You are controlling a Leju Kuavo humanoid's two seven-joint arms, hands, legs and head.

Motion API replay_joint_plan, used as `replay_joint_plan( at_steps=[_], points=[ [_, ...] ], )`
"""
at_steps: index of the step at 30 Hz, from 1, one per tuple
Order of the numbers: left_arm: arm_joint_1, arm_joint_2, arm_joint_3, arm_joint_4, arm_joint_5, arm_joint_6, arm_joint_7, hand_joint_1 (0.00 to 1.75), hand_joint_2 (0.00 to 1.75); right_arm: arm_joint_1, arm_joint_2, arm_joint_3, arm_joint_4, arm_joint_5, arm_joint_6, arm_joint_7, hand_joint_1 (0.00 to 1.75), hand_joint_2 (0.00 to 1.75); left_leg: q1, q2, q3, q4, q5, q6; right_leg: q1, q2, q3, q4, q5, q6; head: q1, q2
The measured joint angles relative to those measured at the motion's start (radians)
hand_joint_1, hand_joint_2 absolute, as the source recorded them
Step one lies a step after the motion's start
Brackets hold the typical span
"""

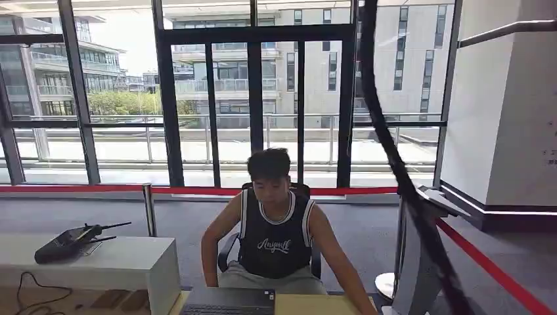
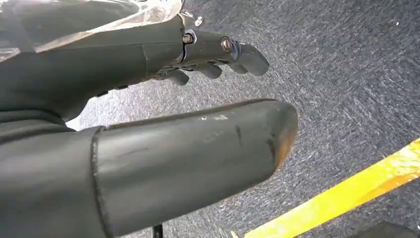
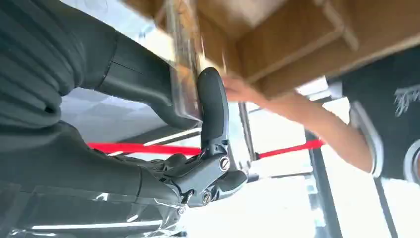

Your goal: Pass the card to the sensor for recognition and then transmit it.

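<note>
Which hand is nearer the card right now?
Right. The right hand pinches the card by the person's hand; the left hand hangs over grey carpet, fingers apart.

The card (image 3: 184, 59) is a thin, flat, see-through piece with a blurred brownish face, seen nearly edge-on in the right wrist view. It is pinched in the right hand (image 3: 198, 134), between the thick grey thumb and a dark finger (image 3: 212, 106), and it stands out past the finger's tip. A person's hand (image 3: 237, 90) reaches just beside the card; touching or not cannot be told.
</note>
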Motion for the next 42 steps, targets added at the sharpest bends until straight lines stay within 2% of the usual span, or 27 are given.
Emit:
replay_joint_plan(
  at_steps=[5, 12, 15, 19, 26, 31, 35, 42],
  points=[
    [-0.001, -0.001, 0.0, 0.0, -0.003, 0.0, 0.0, 0.0, 0.0, -0.025, -0.031, -0.04, -0.089, 0.016, -0.017, 0.025, 1.75, 1.75, 0.0, 0.0, 0.0, 0.0, 0.0, 0.0, 0.0, 0.0, 0.0, 0.0, 0.0, 0.0, 0.0, 0.0],
    [-0.006, -0.005, 0.0, 0.0, -0.005, 0.0, 0.0, 0.0, 0.0, -0.076, -0.073, -0.095, -0.201, 0.018, -0.011, 0.029, 1.75, 1.75, 0.0, 0.0, 0.0, 0.0, 0.0, 0.0, 0.0, 0.0, 0.0, 0.0, 0.0, 0.0, -0.001, 0.0],
    [-0.008, -0.007, 0.0, 0.0, -0.014, -0.006, 0.002, 0.0, 0.0, -0.098, -0.085, -0.108, -0.237, 0.02, 0.013, 0.029, 1.75, 1.75, 0.0, 0.0, 0.0, 0.0, 0.0, 0.0, 0.0, 0.0, 0.0, 0.0, 0.0, 0.0, -0.001, 0.0],
    [-0.019, -0.011, 0.0, 0.0, -0.029, -0.019, 0.006, 0.0, 0.0, -0.164, -0.087, -0.11, -0.237, 0.019, 0.086, 0.011, 1.75, 1.75, 0.0, 0.0, 0.0, 0.0, 0.0, 0.0, 0.0, 0.0, 0.0, 0.001, 0.0, 0.0, -0.001, 0.0],
    [-0.05, -0.013, -0.005, 0.0, -0.06, -0.042, 0.021, 0.0, 0.0, -0.36, -0.026, -0.085, -0.087, -0.037, 0.176, -0.066, 1.75, 1.75, 0.0, -0.001, -0.001, 0.0, 0.001, -0.001, 0.0, -0.001, 0.0, 0.002, 0.001, 0.0, -0.001, 0.0],
    [-0.061, -0.013, -0.011, 0.0, -0.067, -0.045, 0.021, 0.0, 0.0, -0.492, 0.048, -0.054, 0.072, -0.042, 0.203, -0.071, 1.75, 1.75, 0.0, 0.0, -0.002, 0.0, 0.001, -0.001, 0.0, -0.001, -0.001, 0.002, 0.0, 0.0, -0.002, 0.0],
    [-0.061, -0.013, -0.019, 0.0, -0.068, -0.045, 0.024, 0.0, 0.0, -0.545, 0.095, -0.04, 0.17, -0.069, 0.205, -0.063, 1.75, 1.75, 0.0, 0.0, -0.002, 0.0, 0.001, -0.001, 0.0, -0.001, -0.002, 0.002, 0.0, 0.0, -0.002, 0.0],
    [-0.056, -0.011, -0.02, 0.0, -0.066, -0.042, 0.024, 0.0, 0.0, -0.565, 0.133, -0.03, 0.26, -0.077, 0.203, -0.062, 1.75, 1.75, 0.0, 0.0, -0.002, 0.0, 0.001, -0.001, 0.0, -0.001, -0.001, 0.001, 0.0, 0.0, -0.001, 0.0]
  ],
)
